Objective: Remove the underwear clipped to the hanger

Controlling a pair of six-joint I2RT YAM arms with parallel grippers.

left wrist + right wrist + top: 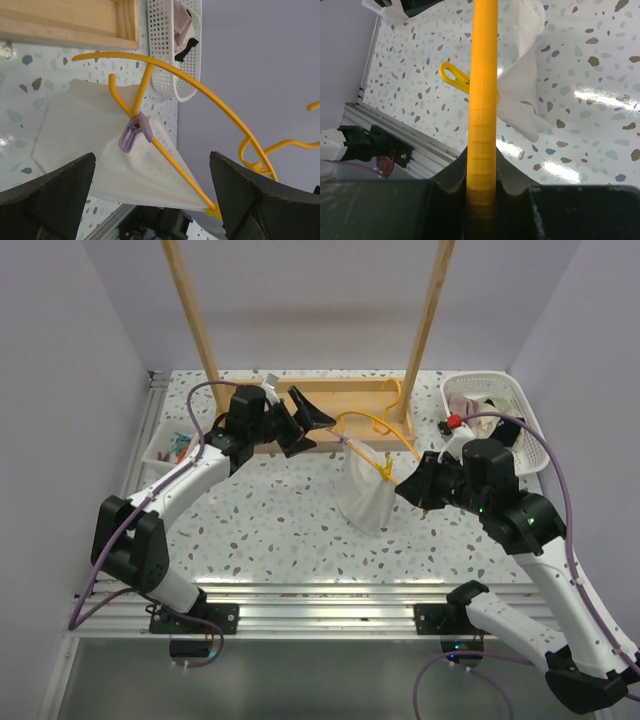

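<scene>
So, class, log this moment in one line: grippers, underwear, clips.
left gripper: open, purple clip ahead | right gripper: shut on hanger | underwear: held by purple clip and yellow clip | removal: not done

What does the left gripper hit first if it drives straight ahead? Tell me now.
Most likely the purple clip pinning the underwear to the hanger. It sits dead ahead of the open left gripper in its wrist view. Depth is unclear, so the hanger's bar could touch first.
</scene>
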